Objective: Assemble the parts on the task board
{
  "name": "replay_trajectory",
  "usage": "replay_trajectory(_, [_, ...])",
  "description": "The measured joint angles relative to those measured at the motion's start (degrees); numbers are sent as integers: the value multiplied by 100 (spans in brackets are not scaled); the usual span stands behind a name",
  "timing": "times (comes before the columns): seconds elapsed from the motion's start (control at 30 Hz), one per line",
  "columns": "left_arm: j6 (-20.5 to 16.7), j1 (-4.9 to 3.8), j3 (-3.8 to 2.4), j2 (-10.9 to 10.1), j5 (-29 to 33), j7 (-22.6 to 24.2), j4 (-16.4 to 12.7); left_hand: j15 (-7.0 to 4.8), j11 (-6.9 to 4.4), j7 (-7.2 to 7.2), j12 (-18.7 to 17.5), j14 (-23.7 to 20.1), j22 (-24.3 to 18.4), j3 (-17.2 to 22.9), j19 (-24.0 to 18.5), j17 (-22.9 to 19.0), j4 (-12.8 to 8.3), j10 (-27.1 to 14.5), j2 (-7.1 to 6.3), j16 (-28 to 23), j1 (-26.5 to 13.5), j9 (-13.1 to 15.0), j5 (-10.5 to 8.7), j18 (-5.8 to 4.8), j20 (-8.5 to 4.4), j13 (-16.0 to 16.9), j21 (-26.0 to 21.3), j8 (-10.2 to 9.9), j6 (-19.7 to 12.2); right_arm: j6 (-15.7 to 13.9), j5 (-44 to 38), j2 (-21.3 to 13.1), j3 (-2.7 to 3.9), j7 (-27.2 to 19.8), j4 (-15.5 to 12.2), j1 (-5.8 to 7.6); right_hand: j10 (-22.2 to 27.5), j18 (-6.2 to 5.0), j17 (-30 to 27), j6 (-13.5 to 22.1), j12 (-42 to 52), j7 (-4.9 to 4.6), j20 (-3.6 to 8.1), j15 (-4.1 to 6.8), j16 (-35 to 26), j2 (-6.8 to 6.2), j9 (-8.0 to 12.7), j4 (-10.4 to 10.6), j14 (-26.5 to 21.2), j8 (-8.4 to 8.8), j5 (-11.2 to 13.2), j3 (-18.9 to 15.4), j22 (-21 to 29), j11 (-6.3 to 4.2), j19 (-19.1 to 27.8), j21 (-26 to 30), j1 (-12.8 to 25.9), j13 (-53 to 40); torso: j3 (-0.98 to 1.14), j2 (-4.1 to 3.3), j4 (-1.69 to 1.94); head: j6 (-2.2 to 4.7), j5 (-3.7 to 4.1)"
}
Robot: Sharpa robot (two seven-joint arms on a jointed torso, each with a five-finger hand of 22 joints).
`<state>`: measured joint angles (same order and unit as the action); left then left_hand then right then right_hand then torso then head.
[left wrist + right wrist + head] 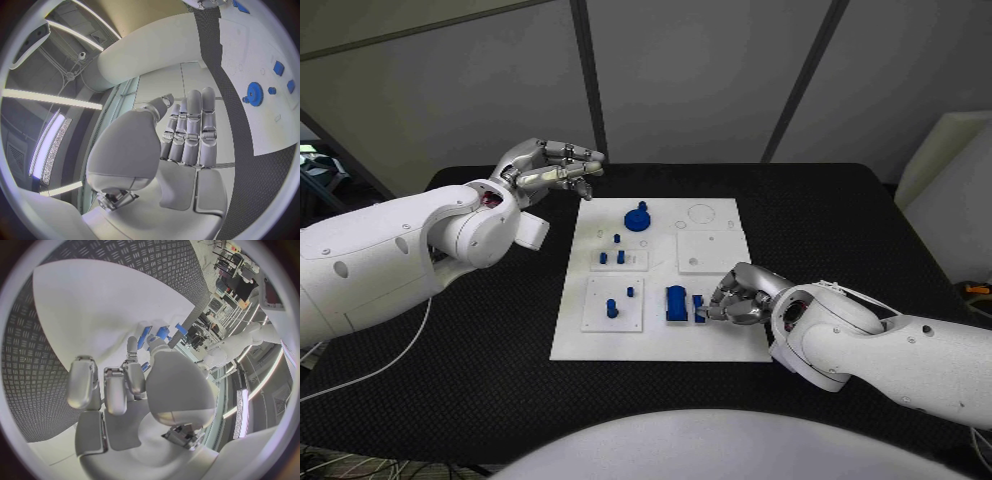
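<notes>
The white task board (pixel 711 345) lies in the middle of the black table. A blue gear (pixel 638 218) stands at its far end, small blue pegs (pixel 612 257) sit mid-left, and a taller blue block (pixel 676 303) stands near the front. My right hand (pixel 740 296) hovers over the board's right side, thumb and a finger at a small blue part (pixel 698 306) beside the block; the right wrist view shows that part (pixel 145 335) at the fingertips (pixel 131 346). My left hand (pixel 557 170) hovers off the board's far-left corner, fingers (pixel 190 127) straight, holding nothing. The gear (pixel 254 93) lies to the right of them, nearer the front.
A white panel (pixel 949 180) stands off the table's right edge. A thin white cable (pixel 390 358) runs over the table's left side under my left arm. Bare black table (pixel 848 220) lies right of the board.
</notes>
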<state>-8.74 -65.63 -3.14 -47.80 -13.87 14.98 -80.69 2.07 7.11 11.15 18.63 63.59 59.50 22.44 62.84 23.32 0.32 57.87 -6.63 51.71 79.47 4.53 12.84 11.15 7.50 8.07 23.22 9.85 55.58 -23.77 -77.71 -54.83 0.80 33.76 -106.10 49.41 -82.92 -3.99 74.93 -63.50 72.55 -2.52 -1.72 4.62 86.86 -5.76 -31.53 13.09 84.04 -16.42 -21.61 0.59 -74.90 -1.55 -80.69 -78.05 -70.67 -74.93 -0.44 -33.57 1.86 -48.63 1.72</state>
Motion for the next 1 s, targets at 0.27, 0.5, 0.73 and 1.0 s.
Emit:
replay_trajectory(0.27, [3, 0, 0, 4, 0, -6, 12, 0, 0, 21, 23, 0, 0, 0, 0, -5, 0, 0, 0, 0, 0, -5, 0, 0, 0, 0, 0, 24, -21, 119, -136, -24, 0, -69, -22, 0, 0, 0, 0, 0, 0, 0, 0, 0, 24, 12, 0, 0, 0, 0, 36, 0, 0, 0, 0, 0, -13, 0, -1, -3, 1, 5, -5])
replay_trajectory(0.5, [3, 0, 0, -2, 0, -13, 15, 0, 0, 21, 23, 0, 0, 0, 0, -5, 0, 0, 0, 0, 0, -5, 0, 0, 0, 0, 0, 24, -21, 195, -239, -41, -1, -98, 33, 0, 0, 0, -1, 0, 0, 0, 0, 0, 24, 12, -4, -16, 0, 0, 47, -16, -5, 0, 0, 0, -13, 0, -4, -5, 1, -5, 2])
replay_trajectory(0.73, [3, 0, 0, -2, 0, -18, 12, 0, 0, 21, 23, 0, -4, 0, 0, -5, 0, 0, 0, 0, 0, -4, 0, 0, 0, 0, 0, 24, -21, 247, -301, 31, 1, -106, 136, 3, -20, 0, -1, 0, 21, 0, 20, 0, 23, 106, -18, -75, 0, -18, 295, -59, -4, -20, -20, 0, -212, 0, -2, -6, 3, -22, 5])
replay_trajectory(1.0, [3, 0, 0, -4, 0, -21, 11, 0, 0, 21, 23, 0, -4, 0, 0, -4, 0, 0, 0, 0, 0, -4, 0, -1, 0, 0, 0, 24, -21, 268, -383, 136, 2, -124, 170, 4, -20, 0, -1, 0, 21, 0, 20, -1, 23, 88, -23, -135, 0, -21, 414, -102, -3, -20, -20, 0, -316, 0, -1, -3, 5, -36, -6])
